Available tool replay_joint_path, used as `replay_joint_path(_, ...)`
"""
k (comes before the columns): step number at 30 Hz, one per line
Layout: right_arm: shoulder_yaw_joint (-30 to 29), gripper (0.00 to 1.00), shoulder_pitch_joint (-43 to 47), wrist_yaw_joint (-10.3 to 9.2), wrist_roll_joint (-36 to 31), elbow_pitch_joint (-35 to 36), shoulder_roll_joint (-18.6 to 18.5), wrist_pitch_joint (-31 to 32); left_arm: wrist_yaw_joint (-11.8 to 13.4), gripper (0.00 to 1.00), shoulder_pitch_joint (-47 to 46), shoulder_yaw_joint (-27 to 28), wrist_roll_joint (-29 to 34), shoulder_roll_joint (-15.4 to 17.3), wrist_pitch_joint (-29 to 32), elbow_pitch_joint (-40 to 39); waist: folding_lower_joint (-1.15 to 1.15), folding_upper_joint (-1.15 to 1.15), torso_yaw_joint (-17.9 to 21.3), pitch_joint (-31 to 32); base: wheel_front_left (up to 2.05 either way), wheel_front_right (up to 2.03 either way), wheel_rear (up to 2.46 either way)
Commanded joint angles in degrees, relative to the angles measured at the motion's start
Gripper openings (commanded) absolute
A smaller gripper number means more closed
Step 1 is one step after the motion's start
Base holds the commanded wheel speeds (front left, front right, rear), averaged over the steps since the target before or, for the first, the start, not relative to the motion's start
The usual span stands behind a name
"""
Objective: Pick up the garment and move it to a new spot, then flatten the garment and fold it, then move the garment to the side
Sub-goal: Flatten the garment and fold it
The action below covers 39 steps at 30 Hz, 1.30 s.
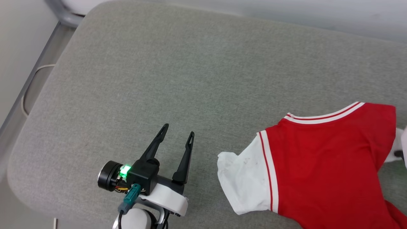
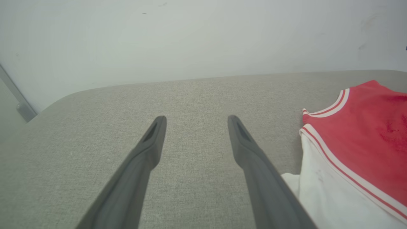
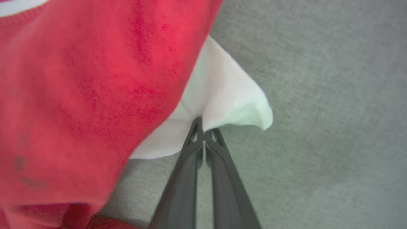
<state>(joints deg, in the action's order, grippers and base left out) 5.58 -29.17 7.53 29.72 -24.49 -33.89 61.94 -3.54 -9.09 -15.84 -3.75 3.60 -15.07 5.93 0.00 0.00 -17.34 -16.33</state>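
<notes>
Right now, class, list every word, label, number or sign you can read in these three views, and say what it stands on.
None can be read.
The garment: no lettering on the cloth that shows; faint dark marks in the right wrist view are too blurred to read.
The left gripper: a green light, no legible label.

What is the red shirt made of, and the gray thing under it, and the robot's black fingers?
The shirt looks like soft matte knit cloth: it drapes and creases. The gray cushion is probably woven fabric over padding: fine weave, rounded edges. The fingers look like hard matte plastic, smooth with moulded slots, though coated metal is possible.
</notes>
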Motion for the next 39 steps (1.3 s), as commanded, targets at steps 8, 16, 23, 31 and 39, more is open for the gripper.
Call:
replay_joint_path(8, -2.32, 0.00, 7.37, -0.08, 2.35, 1.29, -3.19, -0.79, 0.04, 1.00, 2.20, 1.63, 0.09, 0.76, -0.15, 0.08, 0.00, 0.00, 5.73, 4.80, 0.00, 0.00, 0.00)
replay_joint_path(16, -8.75, 0.00, 13.00, -0.07, -0.35, 1.51, -6.31, -3.86, -0.40, 1.00, 2.32, 2.06, 0.45, 0.78, -0.15, 0.38, 0.00, 0.00, 8.19, 5.06, 0.00, 0.00, 0.00)
replay_joint_path(23, -11.09, 0.00, 14.02, -0.08, -5.17, -1.43, -4.69, -9.13, -0.94, 1.00, 1.70, 2.34, 0.57, 0.98, -0.15, 1.03, 0.00, 0.00, 9.33, 4.83, 0.00, 0.00, 0.00)
replay_joint_path(31, -9.11, 1.00, 10.97, -0.08, -5.51, -0.23, -0.96, -24.41, -0.93, 1.00, 3.08, 3.60, 0.04, 1.84, -0.15, 0.91, 0.00, 0.00, 12.94, 8.08, 0.00, 0.00, 0.00)
replay_joint_path(39, -6.86, 1.00, 14.48, -0.08, -3.09, 7.62, 1.68, -45.79, -1.07, 1.00, 5.43, 5.21, -1.11, 2.18, -0.15, -0.15, 0.00, 0.00, 16.59, 11.40, 0.00, 0.00, 0.00)
